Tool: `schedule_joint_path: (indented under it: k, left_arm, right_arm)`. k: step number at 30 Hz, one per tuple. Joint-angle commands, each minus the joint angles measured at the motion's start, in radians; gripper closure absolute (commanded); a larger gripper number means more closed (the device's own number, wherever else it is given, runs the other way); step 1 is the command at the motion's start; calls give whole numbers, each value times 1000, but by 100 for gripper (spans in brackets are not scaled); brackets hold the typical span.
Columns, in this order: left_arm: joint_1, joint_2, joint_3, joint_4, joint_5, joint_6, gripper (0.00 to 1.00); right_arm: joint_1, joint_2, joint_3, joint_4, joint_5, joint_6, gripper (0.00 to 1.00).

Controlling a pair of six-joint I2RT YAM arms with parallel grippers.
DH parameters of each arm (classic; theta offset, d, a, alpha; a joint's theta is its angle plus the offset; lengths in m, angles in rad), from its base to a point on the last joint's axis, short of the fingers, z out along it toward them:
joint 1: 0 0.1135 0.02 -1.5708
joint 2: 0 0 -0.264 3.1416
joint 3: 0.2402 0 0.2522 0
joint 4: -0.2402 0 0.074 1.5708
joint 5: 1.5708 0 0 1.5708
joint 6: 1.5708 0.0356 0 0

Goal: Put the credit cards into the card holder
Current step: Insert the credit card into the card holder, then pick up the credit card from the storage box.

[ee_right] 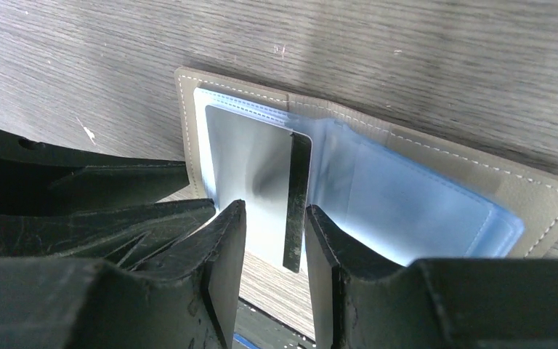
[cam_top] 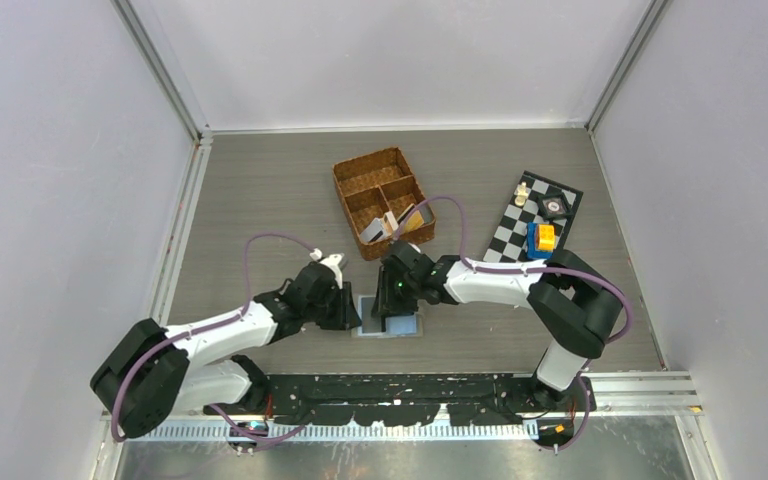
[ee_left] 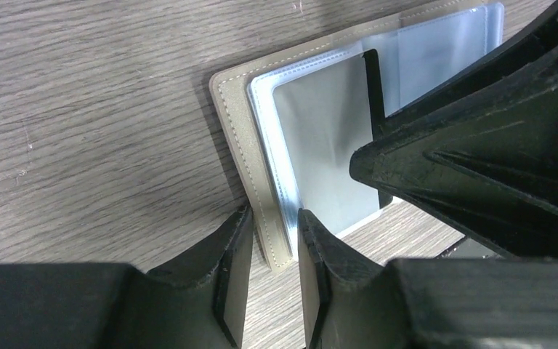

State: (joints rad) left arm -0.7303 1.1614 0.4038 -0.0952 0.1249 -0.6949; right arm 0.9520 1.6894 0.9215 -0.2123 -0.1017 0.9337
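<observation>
Olive holder [ee_right: 472, 163] — one — with one card [ee_right: 251, 163]

Open card holder [ee_right: 479, 169] (blue sleeves up), grey striped card [ee_right: 251, 167] overhanging its edge

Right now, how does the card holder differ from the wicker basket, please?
The card holder lies flat and open; the wicker basket has upright walls. The holder is grey-olive with clear blue sleeves; the basket is brown and woven. Both hold cards: a grey card partly in the holder, more cards in the basket.
</observation>
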Motion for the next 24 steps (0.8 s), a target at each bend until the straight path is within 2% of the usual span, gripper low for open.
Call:
schedule_joint_path:
  k: [1,5,9,15,24]
  left_arm:
    - [7,-46,-12,50,23,20,67]
    - [17,-91,-17,38,31,21,59]
    - [37,-139,-13,-12,32,26,52]
    - [65,-163,-25,-37,30,9,51]
    - [83,-114,-48,9,56,-20,59]
  right_arm:
    - [5,-30,22,42,22,-32,58]
    - [0,-91,20,36,20,-69,50]
    - [-28,-167,18,-42,59,-92,42]
    - [-49,-190,-6,-71,58,-66,44]
    - [-35,-84,-32,28,-9,-10,51]
